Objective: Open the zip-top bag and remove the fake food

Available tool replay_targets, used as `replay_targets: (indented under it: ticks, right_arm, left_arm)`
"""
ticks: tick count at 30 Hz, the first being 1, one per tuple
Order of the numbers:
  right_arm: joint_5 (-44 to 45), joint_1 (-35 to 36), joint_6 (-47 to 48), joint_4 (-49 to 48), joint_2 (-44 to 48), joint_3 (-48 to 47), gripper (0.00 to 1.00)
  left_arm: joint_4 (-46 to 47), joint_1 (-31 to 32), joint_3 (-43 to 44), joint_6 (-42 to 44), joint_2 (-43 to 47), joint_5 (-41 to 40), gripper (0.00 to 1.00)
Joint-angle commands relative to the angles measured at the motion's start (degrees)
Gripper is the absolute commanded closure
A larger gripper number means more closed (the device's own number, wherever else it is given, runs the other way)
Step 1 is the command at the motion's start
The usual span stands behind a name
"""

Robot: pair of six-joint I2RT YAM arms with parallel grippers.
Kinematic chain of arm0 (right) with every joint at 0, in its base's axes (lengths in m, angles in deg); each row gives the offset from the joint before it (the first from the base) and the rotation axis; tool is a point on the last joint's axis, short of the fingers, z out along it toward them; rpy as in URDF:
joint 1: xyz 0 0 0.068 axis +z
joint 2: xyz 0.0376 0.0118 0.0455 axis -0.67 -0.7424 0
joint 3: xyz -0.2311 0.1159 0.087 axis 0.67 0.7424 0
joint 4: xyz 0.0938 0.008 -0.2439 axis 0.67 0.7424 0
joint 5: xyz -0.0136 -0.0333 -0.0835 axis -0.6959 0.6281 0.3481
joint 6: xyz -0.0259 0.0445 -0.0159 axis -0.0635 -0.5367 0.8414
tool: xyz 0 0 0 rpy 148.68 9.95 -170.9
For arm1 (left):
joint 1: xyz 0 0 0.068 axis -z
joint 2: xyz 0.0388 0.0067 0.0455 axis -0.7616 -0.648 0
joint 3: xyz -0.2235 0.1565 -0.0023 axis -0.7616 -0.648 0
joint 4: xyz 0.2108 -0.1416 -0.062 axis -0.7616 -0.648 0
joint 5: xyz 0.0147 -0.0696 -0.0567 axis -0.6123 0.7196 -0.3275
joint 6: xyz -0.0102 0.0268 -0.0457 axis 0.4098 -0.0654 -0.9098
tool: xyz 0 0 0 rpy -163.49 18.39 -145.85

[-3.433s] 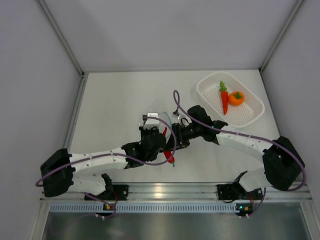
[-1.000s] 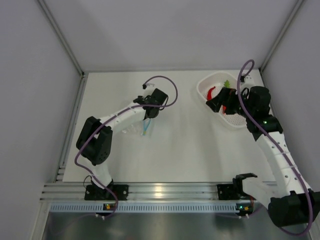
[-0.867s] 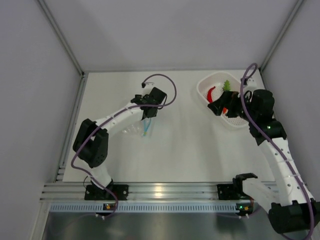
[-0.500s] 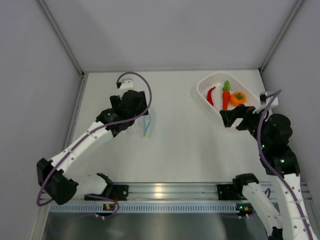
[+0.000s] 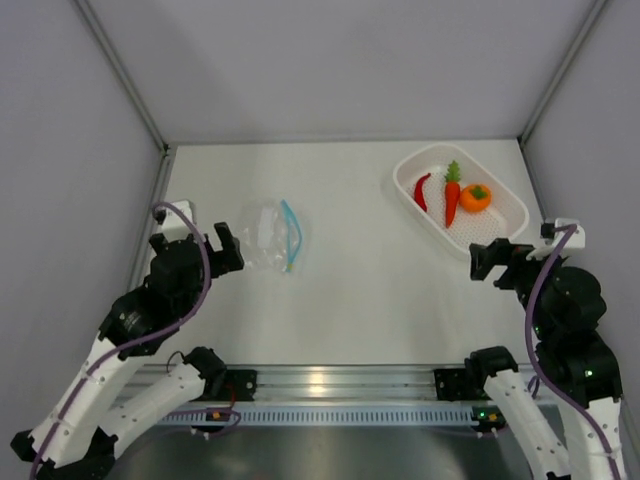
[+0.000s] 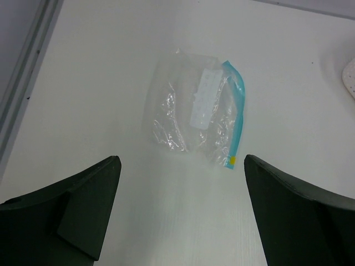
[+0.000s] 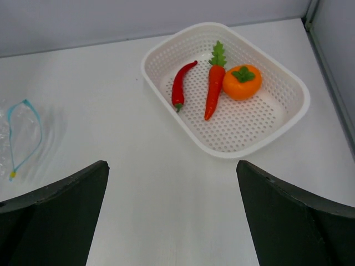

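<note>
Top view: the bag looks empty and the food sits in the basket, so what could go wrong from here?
1. The empty zip-top bag lies loose just ahead of the open left gripper. A low sweep of that arm could well drag or push it away.
2. The open right gripper faces the near rim of the white basket. A forward move might knock it and spill the chili, carrot and orange.

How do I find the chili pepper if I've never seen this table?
Look at the far right of the table for the white basket. Inside, the chili is leftmost. It is red, thin and curved, beside the straight orange carrot.
</note>
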Motion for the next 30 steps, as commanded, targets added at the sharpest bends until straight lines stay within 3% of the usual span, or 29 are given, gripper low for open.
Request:
replay_targets:
  ticks: [1,5,19,30]
  right_arm:
    - [6.22,1.52,4.44,2.72,2.57,-2.43,0.01]
    - [9.63,3.45,5.68,4.82,1.26,-2.87,0.01]
    - [11.14,5.74,3.14,-1.59,-3.75,0.03,0.01]
    - [8.23,5.74,3.04,-3.0,-7.09,0.91,0.0]
  left_arm:
    - [-4.56,-0.28,0.13,6.25,4.84,-2.52,0.01]
    - [-4.38,-0.28,-1.2,9.26,8.46,-8.56,0.01]
    - [0.63,-0.45,-5.94,6.27,12.24,-8.59,0.01]
    - [4.41,-6.51,-6.73,8.72,10.84,-2.01,0.01]
